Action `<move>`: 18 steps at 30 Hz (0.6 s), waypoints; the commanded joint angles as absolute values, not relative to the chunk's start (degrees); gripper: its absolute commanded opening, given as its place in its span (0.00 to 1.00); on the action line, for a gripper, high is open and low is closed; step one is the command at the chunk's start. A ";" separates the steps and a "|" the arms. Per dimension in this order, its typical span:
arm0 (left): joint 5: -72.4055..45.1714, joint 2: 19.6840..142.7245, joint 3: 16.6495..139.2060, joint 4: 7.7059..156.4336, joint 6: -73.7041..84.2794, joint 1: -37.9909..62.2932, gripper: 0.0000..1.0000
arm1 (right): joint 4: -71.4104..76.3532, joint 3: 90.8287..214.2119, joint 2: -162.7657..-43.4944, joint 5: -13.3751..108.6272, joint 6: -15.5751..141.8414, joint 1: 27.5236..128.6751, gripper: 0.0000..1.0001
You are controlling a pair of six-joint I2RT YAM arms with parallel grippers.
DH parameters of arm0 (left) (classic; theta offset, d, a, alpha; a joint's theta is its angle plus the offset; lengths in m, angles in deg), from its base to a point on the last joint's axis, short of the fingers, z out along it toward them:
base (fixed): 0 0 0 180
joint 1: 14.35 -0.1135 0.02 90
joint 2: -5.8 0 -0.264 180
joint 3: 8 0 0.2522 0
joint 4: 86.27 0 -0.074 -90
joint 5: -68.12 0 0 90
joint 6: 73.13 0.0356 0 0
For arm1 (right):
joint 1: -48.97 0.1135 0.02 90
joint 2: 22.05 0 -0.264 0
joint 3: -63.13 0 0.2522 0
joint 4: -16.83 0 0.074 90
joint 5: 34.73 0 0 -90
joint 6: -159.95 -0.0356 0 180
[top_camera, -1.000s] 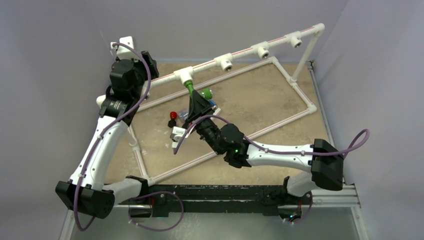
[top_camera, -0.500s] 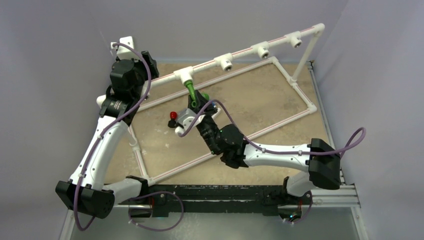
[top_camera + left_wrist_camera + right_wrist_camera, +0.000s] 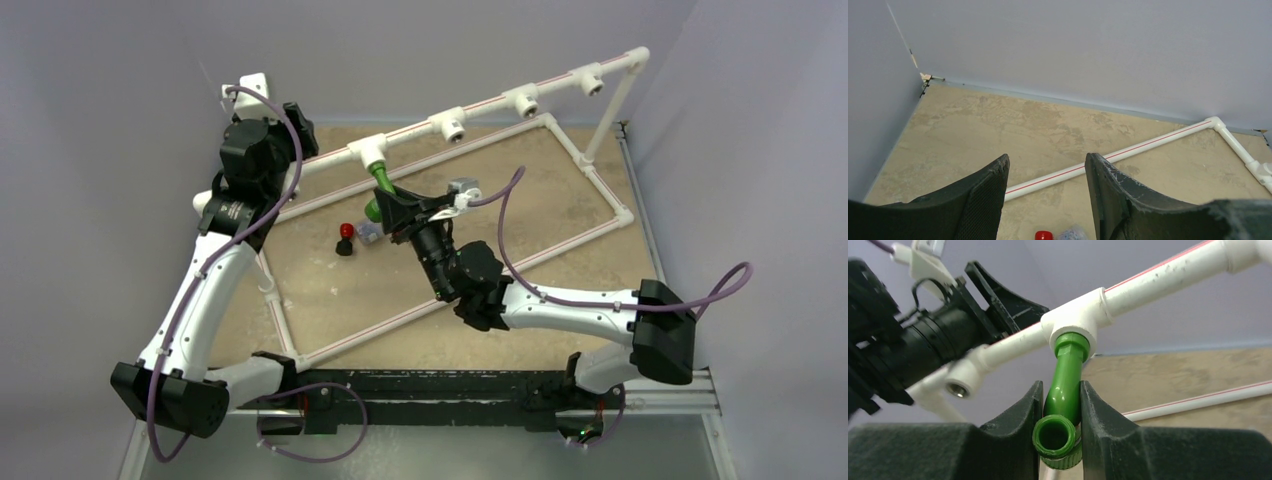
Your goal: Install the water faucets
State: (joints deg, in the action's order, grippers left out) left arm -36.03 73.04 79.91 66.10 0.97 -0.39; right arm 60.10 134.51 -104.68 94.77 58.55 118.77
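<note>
Currently the green faucet (image 3: pixel 1064 390) is gripped by the right claw (image 3: pixel 1060 386), seated in the tee fitting (image 3: pixel 1078 317); tightening turns are likely needed next. Left claw (image 3: pixel 1048 165) is held wide, empty.

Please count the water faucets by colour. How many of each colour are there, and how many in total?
Green plastic faucet with curved spout: 1
Black plastic faucet with red knob: 1
White plastic faucet with blue handle: 1
Total: 3

Right arm (image 3: pixel 570 305) stretches forward, right gripper (image 3: pixel 1060 390) clamped (jaws narrowly apart), left gripper (image 3: pixel 1047 165) held raised, parted.
</note>
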 commanded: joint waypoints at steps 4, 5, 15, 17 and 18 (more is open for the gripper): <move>-29.96 72.24 77.57 54.91 1.05 2.09 0.56 | 71.38 128.48 -104.07 84.91 14.55 117.59 0.00; -29.96 72.19 77.57 54.92 1.05 2.09 0.56 | 73.55 126.91 -104.27 84.27 10.20 116.99 0.00; -29.61 71.91 77.48 54.72 1.04 2.08 0.56 | 83.54 125.96 -107.17 80.88 -11.68 114.99 0.00; -29.70 71.82 77.48 54.70 1.05 2.09 0.56 | 82.58 126.29 -106.66 80.81 -13.16 114.97 0.00; -29.70 71.81 77.48 54.63 1.05 2.09 0.56 | 81.79 126.47 -106.28 80.87 -13.13 114.93 0.00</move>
